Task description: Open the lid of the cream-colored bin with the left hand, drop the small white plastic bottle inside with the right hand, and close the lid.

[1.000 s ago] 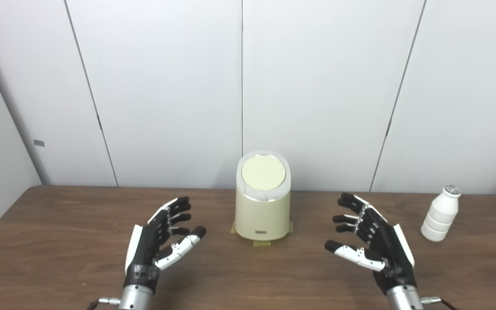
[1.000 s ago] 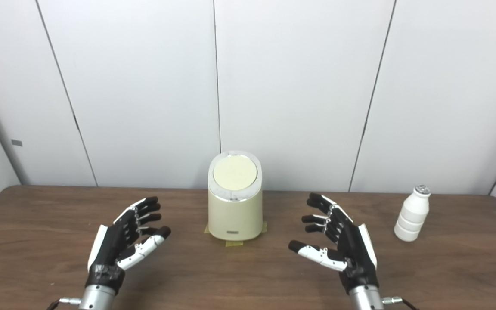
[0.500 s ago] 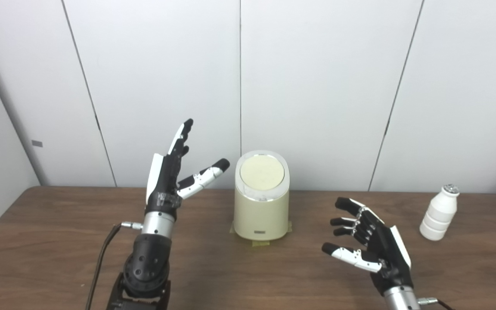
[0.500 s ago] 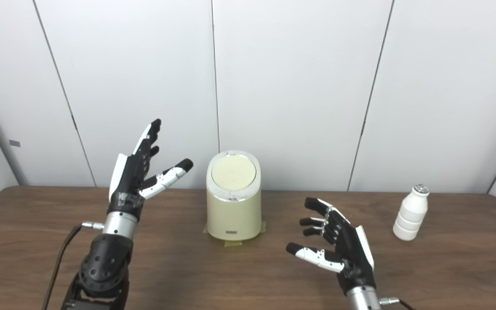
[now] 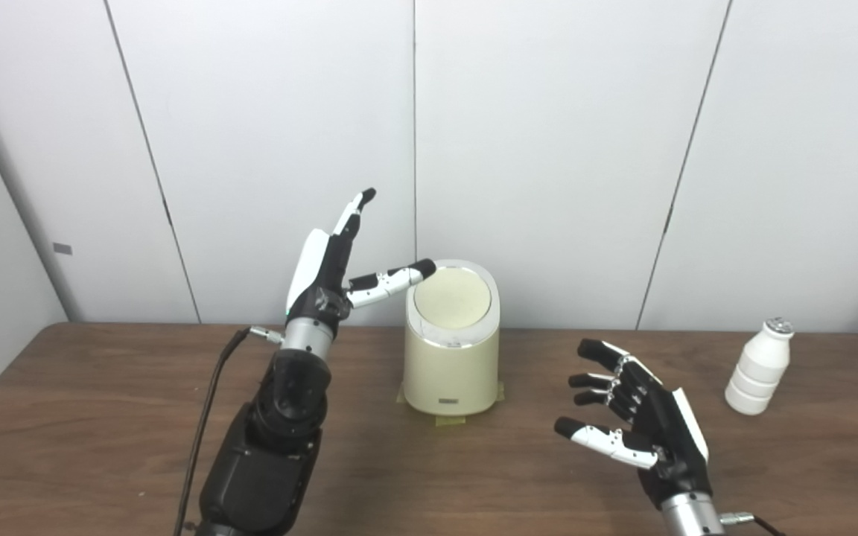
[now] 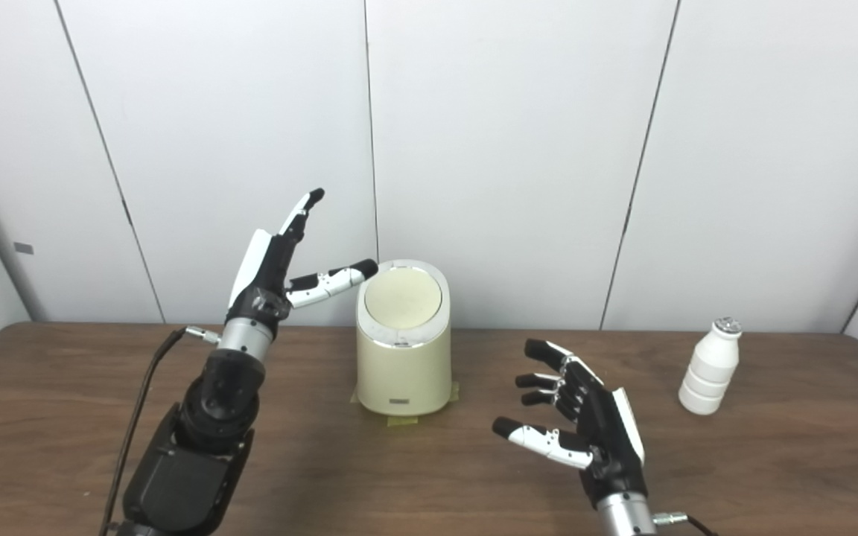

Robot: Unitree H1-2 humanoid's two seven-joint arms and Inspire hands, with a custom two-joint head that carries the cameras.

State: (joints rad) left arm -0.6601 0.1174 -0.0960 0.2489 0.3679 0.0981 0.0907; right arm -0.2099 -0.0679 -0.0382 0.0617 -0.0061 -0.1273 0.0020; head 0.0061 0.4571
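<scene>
My left hand (image 5: 328, 264) spread, empty, thumb at lid (image 5: 452, 298) rim; right hand (image 5: 641, 424) part shut, empty; bottle (image 5: 759, 368) likely light, slick: grasp mid-body

No readable text anywhere. Small dark plate (image 5: 447, 402) low on the front of the cream-colored bin (image 5: 450, 372), possibly a brand label; lettering too small to make out.

A dark wooden table (image 5: 101, 417) stands against white wall panels (image 5: 548, 149) with thin dark seams.
</scene>
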